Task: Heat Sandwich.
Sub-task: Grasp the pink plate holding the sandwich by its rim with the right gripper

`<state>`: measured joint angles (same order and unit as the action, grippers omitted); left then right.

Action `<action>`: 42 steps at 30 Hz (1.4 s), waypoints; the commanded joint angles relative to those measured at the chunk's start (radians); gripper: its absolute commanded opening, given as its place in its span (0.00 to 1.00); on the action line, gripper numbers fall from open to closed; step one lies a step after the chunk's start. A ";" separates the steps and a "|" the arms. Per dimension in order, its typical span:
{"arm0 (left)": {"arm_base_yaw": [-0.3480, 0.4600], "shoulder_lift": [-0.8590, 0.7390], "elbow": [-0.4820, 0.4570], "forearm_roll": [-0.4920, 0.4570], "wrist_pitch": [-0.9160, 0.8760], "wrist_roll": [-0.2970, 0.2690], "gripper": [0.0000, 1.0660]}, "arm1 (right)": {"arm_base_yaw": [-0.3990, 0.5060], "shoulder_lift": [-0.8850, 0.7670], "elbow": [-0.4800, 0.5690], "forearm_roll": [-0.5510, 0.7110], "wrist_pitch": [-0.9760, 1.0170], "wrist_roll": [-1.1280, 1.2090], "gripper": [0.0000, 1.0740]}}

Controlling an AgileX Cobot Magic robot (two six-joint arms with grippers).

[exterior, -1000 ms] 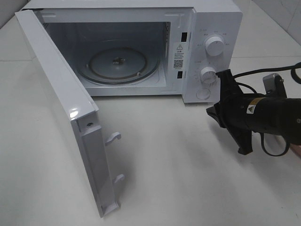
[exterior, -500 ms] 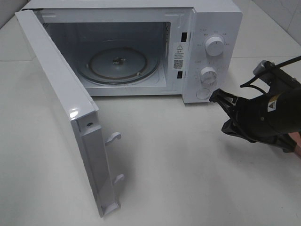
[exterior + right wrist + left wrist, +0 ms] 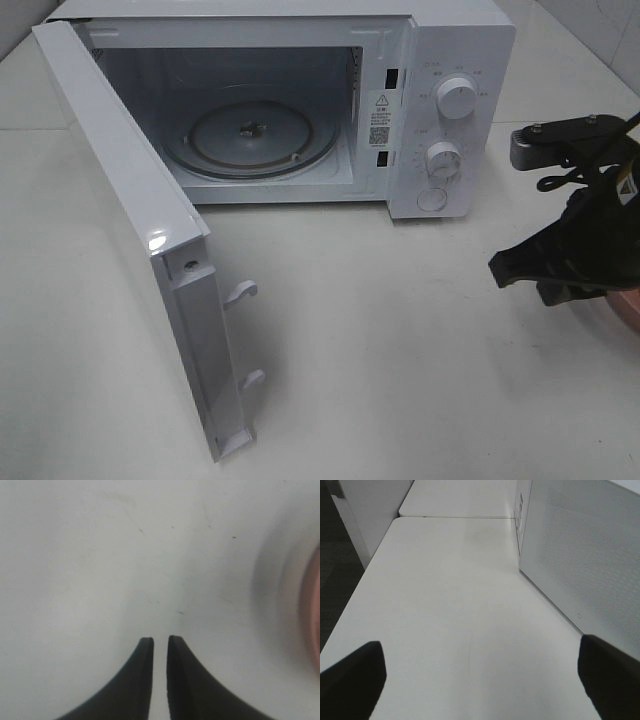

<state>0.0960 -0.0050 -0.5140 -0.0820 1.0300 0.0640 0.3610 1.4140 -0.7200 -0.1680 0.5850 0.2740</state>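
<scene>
On the far left my left gripper (image 3: 480, 672) hung low over the table (image 3: 445, 590), fingers spread wide with nothing between them, alongside the perforated side wall (image 3: 590, 555) of the microwave (image 3: 440, 40); it did not show in the high view. Next came the door (image 3: 130, 220), swung fully out, and behind it the bare glass turntable (image 3: 250, 135). The two knobs (image 3: 457, 98) sat on the panel to the right of the cavity.

Further right, my right gripper (image 3: 505, 268) hovered above the table, well clear of the microwave. Its wrist view showed the right gripper (image 3: 160, 642) with only a narrow slit between the fingertips, and nothing in that slit.

At the very right edge a sliver of the pink plate (image 3: 628, 308) peeked out past the arm. I could not see the sandwich in any view, so I could not say where it lay.

I judged the oven ready and the fetching step in hand. The next move called for wider fingers, a reach toward that plate, and a level carry onto the turntable.
</scene>
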 commanded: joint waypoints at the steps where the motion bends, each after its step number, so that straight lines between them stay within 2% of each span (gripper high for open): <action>1: 0.000 -0.026 0.000 -0.007 -0.011 0.002 0.92 | -0.005 -0.010 -0.025 -0.058 0.081 -0.014 0.14; 5: 0.000 -0.026 0.000 -0.007 -0.011 0.002 0.92 | -0.092 -0.010 -0.097 -0.075 0.208 -0.033 0.21; 8: 0.000 -0.026 0.000 -0.007 -0.011 0.002 0.92 | -0.125 -0.010 -0.108 -0.075 0.216 -0.064 0.26; 9: 0.000 -0.026 0.000 -0.007 -0.011 0.002 0.92 | -0.161 -0.010 -0.114 -0.073 0.217 -0.102 0.35; 10: 0.000 -0.026 0.000 -0.007 -0.011 0.002 0.92 | -0.161 -0.010 -0.114 -0.073 0.217 -0.102 0.35; 11: 0.000 -0.026 0.000 -0.007 -0.011 0.002 0.92 | -0.178 -0.010 -0.118 -0.073 0.217 -0.122 0.40; 12: 0.000 -0.026 0.000 -0.007 -0.011 0.002 0.92 | -0.195 -0.010 -0.121 -0.073 0.214 -0.140 0.46; 13: 0.000 -0.026 0.000 -0.007 -0.011 0.002 0.92 | -0.224 -0.010 -0.128 -0.070 0.205 -0.168 0.61; 14: 0.000 -0.026 0.000 -0.007 -0.011 0.002 0.92 | -0.224 -0.010 -0.128 -0.070 0.205 -0.168 0.61; 18: 0.000 -0.026 0.000 -0.007 -0.011 0.002 0.92 | -0.296 -0.005 -0.131 -0.076 0.146 -0.230 0.89; 21: 0.000 -0.026 0.000 -0.007 -0.011 0.002 0.92 | -0.316 0.003 -0.131 -0.078 0.131 -0.238 0.93; 27: 0.000 -0.026 0.000 -0.007 -0.011 0.002 0.92 | -0.361 0.082 -0.131 -0.061 0.084 -0.223 0.90; 42: 0.000 -0.026 0.000 -0.007 -0.011 0.002 0.92 | -0.366 0.284 -0.135 -0.056 -0.045 -0.215 0.87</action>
<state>0.0960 -0.0050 -0.5140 -0.0820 1.0300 0.0640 -0.0010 1.6940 -0.8510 -0.2240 0.5510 0.0530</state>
